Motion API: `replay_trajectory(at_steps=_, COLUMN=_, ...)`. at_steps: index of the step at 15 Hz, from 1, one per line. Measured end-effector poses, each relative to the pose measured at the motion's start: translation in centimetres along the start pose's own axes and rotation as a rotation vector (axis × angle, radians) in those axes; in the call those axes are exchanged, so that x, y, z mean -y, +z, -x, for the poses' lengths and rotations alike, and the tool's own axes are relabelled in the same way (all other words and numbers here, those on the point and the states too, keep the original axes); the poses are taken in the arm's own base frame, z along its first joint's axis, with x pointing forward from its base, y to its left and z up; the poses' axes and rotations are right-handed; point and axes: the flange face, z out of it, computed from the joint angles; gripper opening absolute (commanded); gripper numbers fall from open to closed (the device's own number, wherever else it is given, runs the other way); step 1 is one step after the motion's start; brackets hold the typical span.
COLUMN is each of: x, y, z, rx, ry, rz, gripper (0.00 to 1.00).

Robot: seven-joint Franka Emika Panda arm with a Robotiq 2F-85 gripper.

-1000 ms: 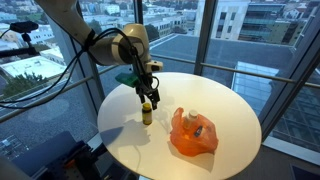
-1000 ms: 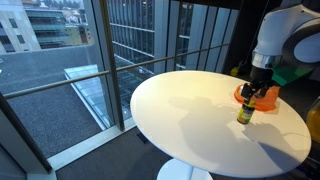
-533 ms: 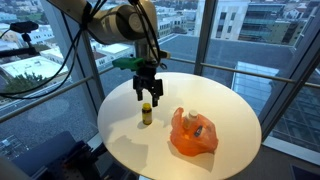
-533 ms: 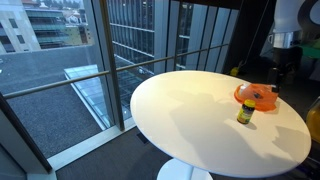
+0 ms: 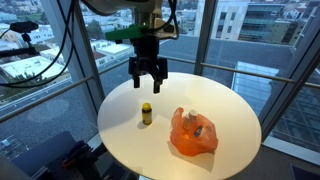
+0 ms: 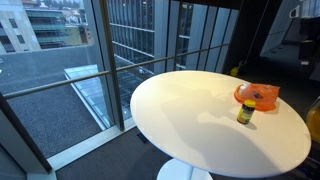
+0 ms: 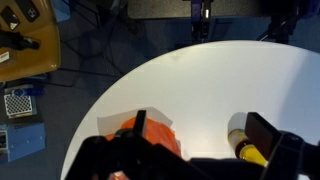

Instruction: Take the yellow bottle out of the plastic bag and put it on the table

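The yellow bottle (image 5: 147,113) stands upright on the round white table (image 5: 210,105), left of the orange plastic bag (image 5: 193,132). It also shows in an exterior view (image 6: 243,112) in front of the bag (image 6: 258,95), and in the wrist view (image 7: 248,150) beside the bag (image 7: 145,137). My gripper (image 5: 148,82) hangs open and empty well above the bottle. In the wrist view its fingers (image 7: 200,135) frame the bottle and the bag from above. A pale object shows inside the bag.
The table (image 6: 190,110) stands by tall windows with dark frames. In the wrist view a wooden surface (image 7: 25,40) and dark floor with cables lie beyond the table edge (image 7: 130,85).
My gripper has risen and moved sideways away from the bottle. The bottle stays standing on the table.
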Motion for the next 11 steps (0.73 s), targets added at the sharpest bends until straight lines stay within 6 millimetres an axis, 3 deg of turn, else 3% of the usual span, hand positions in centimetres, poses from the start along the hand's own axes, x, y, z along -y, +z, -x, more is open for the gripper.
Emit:
replay_trajectory(at_steps=6, x=-2.1, y=-3.9, z=2.8, rx=-0.120, ry=-0.091, rz=-0.125, gripper=1.00)
replay_trajectory(at_steps=11, x=-2.2, y=-5.3, z=3.8, rx=-0.174, ry=-0.101, rz=-0.197, gripper=1.00)
